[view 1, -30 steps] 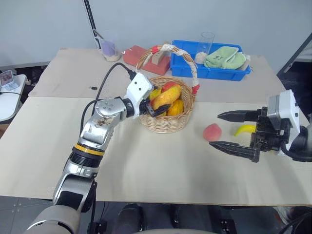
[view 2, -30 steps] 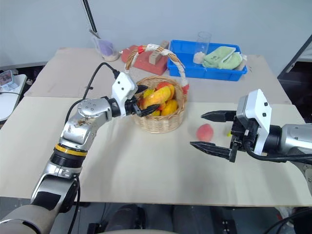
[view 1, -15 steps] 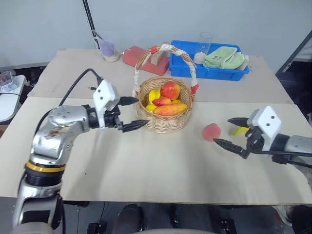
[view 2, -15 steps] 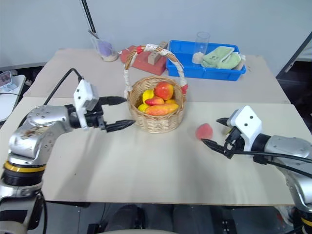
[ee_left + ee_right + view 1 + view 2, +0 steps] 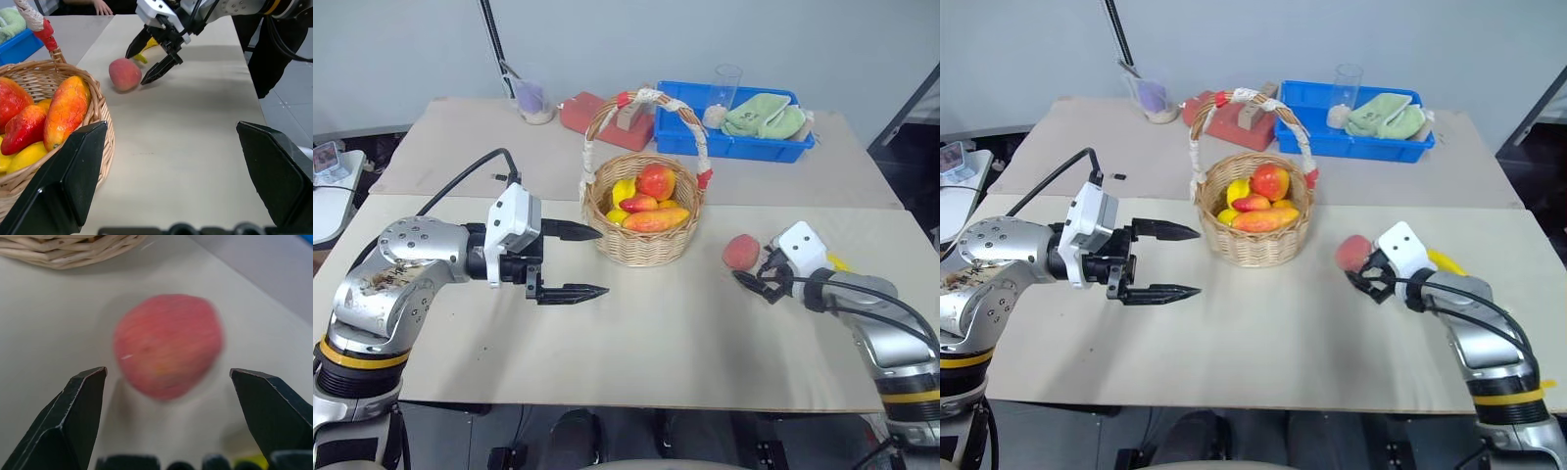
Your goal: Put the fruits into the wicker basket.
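Both hands wide open, empty: right hand [image 5: 154, 55] at peach [image 5: 740, 252], left hand [image 5: 573, 262] beside basket [image 5: 646, 245].

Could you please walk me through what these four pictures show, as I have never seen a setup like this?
This is a two-armed humanoid robot at a table. Two pictures come from cameras in its head, looking down over its arms. The other two come from a camera on each wrist, looking out between that arm's two black fingers.

On the table stands a wicker basket already holding fruit, including a mango. A peach and a banana lie outside it.

The left end effector is open and empty beside the basket. The right end effector is open, its fingers on either side of the peach but not closed on it. Nothing is held.
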Available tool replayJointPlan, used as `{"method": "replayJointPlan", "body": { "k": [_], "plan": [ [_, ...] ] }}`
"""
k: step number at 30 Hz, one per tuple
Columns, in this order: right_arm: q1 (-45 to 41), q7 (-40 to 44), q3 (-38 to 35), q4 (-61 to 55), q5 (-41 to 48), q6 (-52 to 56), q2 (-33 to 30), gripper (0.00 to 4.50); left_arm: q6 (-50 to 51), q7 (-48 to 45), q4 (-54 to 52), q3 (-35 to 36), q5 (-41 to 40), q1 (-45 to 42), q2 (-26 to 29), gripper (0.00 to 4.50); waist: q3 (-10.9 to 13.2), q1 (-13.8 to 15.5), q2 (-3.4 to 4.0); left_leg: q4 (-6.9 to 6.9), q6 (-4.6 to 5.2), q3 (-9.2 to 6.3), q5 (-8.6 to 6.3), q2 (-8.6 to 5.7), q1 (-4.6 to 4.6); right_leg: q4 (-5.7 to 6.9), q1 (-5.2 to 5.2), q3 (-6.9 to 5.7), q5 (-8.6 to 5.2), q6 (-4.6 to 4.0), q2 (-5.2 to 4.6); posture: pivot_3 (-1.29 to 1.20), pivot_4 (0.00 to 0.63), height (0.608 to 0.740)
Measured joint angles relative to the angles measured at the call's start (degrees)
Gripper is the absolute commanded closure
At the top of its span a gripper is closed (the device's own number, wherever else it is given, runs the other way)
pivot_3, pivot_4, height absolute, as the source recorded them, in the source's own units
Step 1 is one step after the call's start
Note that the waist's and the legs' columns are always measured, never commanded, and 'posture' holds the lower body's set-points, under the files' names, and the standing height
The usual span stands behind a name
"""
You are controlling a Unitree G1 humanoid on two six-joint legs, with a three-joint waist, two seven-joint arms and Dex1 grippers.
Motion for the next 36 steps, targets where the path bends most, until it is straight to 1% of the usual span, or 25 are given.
{"method": "replayJointPlan", "body": {
  "k": [5,10,14,17,22,27,30,33,36],
  "plan": [
    [-1.7,1.4,0.0,0.7,1.5,0.9,2.6,0.0,-0.9,0.3,0.0,0.1,0.0,0.3,0.0,0.01,0.0,-0.1,0.0,0.01,0.0,0.0,0.0,0.03,0.0,0.0,0.01,0.01,0.0,0.0,-0.03,0.0,0.15,0.726],
    [-4.2,0.0,0.0,3.3,0.3,0.8,4.5,0.0,-1.4,1.2,0.0,0.2,0.0,0.6,0.0,0.01,0.0,-0.2,0.01,0.01,0.0,0.0,0.0,0.02,0.0,0.01,0.01,0.0,0.01,0.0,-0.03,0.0,0.15,0.726],
    [-5.5,-1.7,-0.1,5.5,0.0,0.6,8.1,0.0,-1.9,1.7,0.0,0.4,0.0,0.9,0.0,0.01,0.0,-0.5,0.02,0.01,0.0,-0.01,0.0,0.02,0.0,0.02,0.0,0.0,0.01,-0.01,-0.01,0.0,0.15,0.726],
    [-6.1,-1.9,-0.1,5.7,-0.1,0.5,9.4,0.0,-1.9,1.9,0.0,0.4,0.0,1.0,0.0,0.01,0.0,-0.5,0.03,0.0,0.0,-0.01,0.0,0.03,0.0,0.02,0.0,0.01,0.01,-0.01,-0.02,0.0,0.15,0.726],
    [-7.8,-3.4,-0.8,5.0,-0.5,-0.5,9.8,0.0,-2.0,2.3,0.0,0.9,0.0,1.7,0.0,0.01,0.0,-0.5,0.04,0.0,0.0,-0.01,0.0,0.04,0.0,0.02,0.0,-0.01,0.01,-0.01,-0.03,0.0,0.15,0.726],
    [-8.0,-3.0,-0.8,3.1,-0.6,-0.5,8.4,0.0,-2.0,2.9,0.0,1.5,0.0,2.2,0.0,0.01,0.0,-0.5,0.04,0.01,0.0,0.0,0.0,0.04,0.01,0.02,0.0,0.0,0.01,-0.01,-0.04,0.0,0.15,0.726],
    [-9.8,-2.7,-0.3,3.4,-1.5,-0.7,8.1,0.0,-2.0,3.0,0.0,1.6,0.0,2.4,0.1,0.01,0.0,-0.6,0.05,0.01,0.0,0.01,0.0,0.04,0.02,0.04,0.0,0.0,0.01,-0.02,-0.02,0.0,0.15,0.726],
    [-11.6,-1.7,0.7,5.2,-2.7,-1.9,7.8,0.0,-2.0,3.0,0.1,1.6,0.0,2.4,0.1,0.01,0.0,-0.6,0.05,0.0,0.0,0.01,0.0,0.02,0.02,0.03,-0.01,0.0,0.02,-0.02,0.0,0.0,0.15,0.726],
    [-13.6,-0.4,2.8,9.5,-4.3,-3.5,7.6,0.0,-2.0,3.1,0.1,1.6,-0.1,2.4,0.1,0.01,0.0,-0.6,0.05,0.0,0.0,0.02,0.0,0.01,0.01,0.03,-0.01,0.0,0.02,-0.02,0.0,0.0,0.15,0.726]
  ]
}}
